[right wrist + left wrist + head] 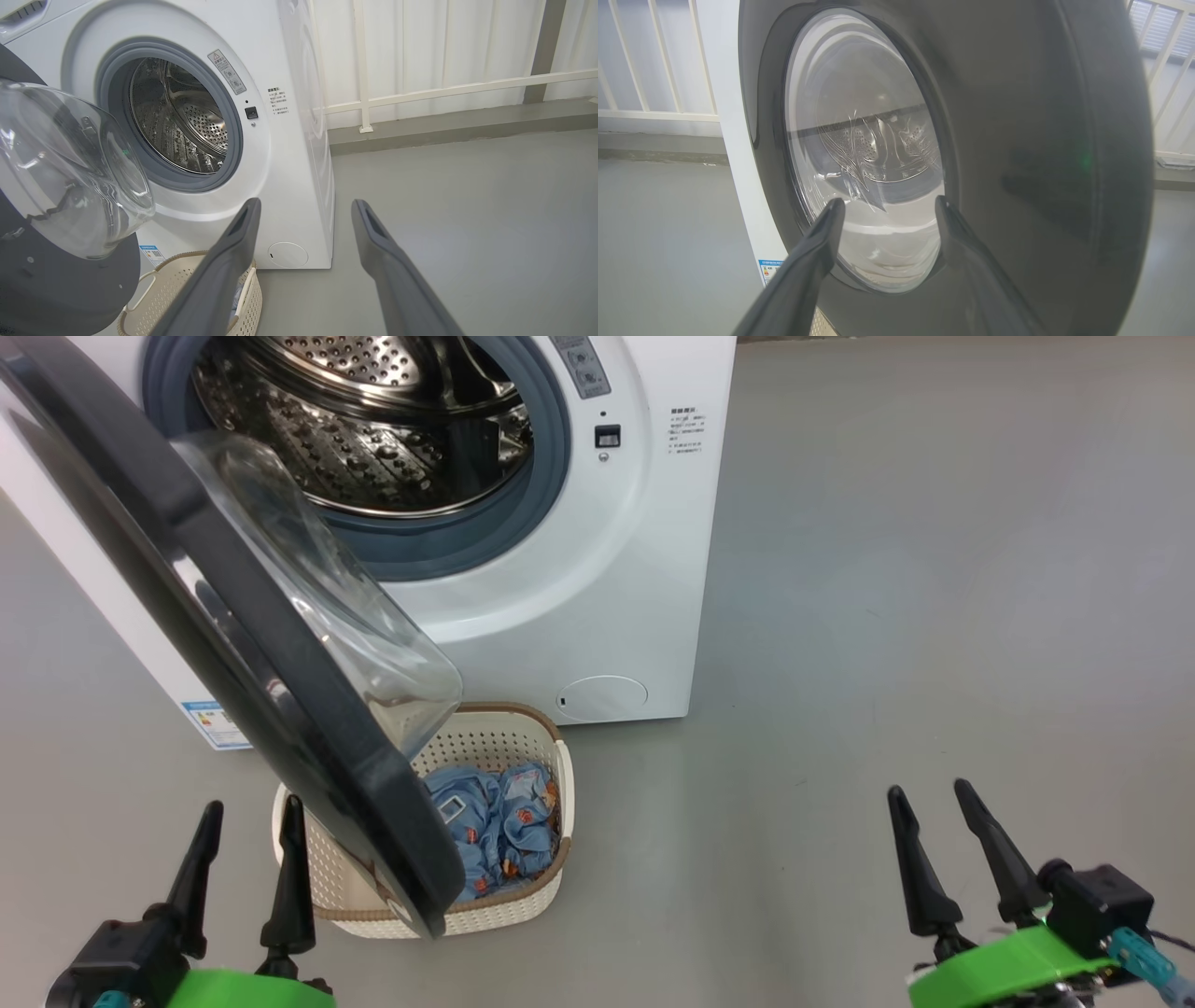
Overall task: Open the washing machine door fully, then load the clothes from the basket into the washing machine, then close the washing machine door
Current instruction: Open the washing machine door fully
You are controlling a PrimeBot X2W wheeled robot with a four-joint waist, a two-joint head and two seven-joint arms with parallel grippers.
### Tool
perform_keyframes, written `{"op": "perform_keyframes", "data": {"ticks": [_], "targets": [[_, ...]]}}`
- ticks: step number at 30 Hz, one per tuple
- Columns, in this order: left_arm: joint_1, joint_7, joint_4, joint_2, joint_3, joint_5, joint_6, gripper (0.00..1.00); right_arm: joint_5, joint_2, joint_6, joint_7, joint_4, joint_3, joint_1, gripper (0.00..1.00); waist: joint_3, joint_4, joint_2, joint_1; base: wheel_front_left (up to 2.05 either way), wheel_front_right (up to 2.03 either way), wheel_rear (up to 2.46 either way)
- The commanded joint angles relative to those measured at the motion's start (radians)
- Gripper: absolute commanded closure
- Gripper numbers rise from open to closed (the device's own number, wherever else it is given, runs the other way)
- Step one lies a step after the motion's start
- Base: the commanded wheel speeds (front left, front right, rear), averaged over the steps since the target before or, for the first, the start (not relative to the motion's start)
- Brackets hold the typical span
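The white washing machine (597, 579) stands ahead with its steel drum (373, 420) exposed. Its black-rimmed door (261, 644) with a clear glass bowl (336, 597) hangs partly open, swung out over the cream basket (523, 728) on the floor. Blue clothes (495, 826) lie in the basket. My left gripper (250, 817) is open at the lower left, just in front of the door's outer face (1017, 140). My right gripper (932, 793) is open at the lower right, over bare floor. The right wrist view takes in the drum (182, 121), the glass bowl (70, 168) and the basket (187, 280).
Grey floor (934, 616) spreads to the right of the machine. A white railing and pale wall (444, 88) run behind it. A blue label sticker (217, 723) sits low on the machine's left side, and a round flap (602, 698) low on its front.
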Motion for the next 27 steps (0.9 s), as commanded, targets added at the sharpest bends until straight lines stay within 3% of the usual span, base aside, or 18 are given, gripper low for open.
{"op": "perform_keyframes", "data": {"ticks": [1,11,27], "targets": [[-0.007,-0.006,-0.027,0.007,0.034,0.008,-0.002,0.0,-0.022,0.002,0.002,-0.012,-0.039,0.012,0.01,0.0,-0.001,0.003,0.0,0.0,0.0,0.0,0.0],[-0.001,-0.006,-0.019,-0.001,0.025,0.017,-0.002,0.0,-0.131,0.01,0.002,-0.012,-0.085,-0.017,0.04,0.0,-0.004,-0.001,0.0,0.0,0.0,0.0,0.0],[-0.012,-0.006,0.003,0.013,0.016,0.03,-0.002,0.0,-0.145,0.011,0.002,-0.012,-0.066,-0.024,0.036,0.0,-0.005,0.015,0.0,0.0,0.0,0.0,0.0]]}}
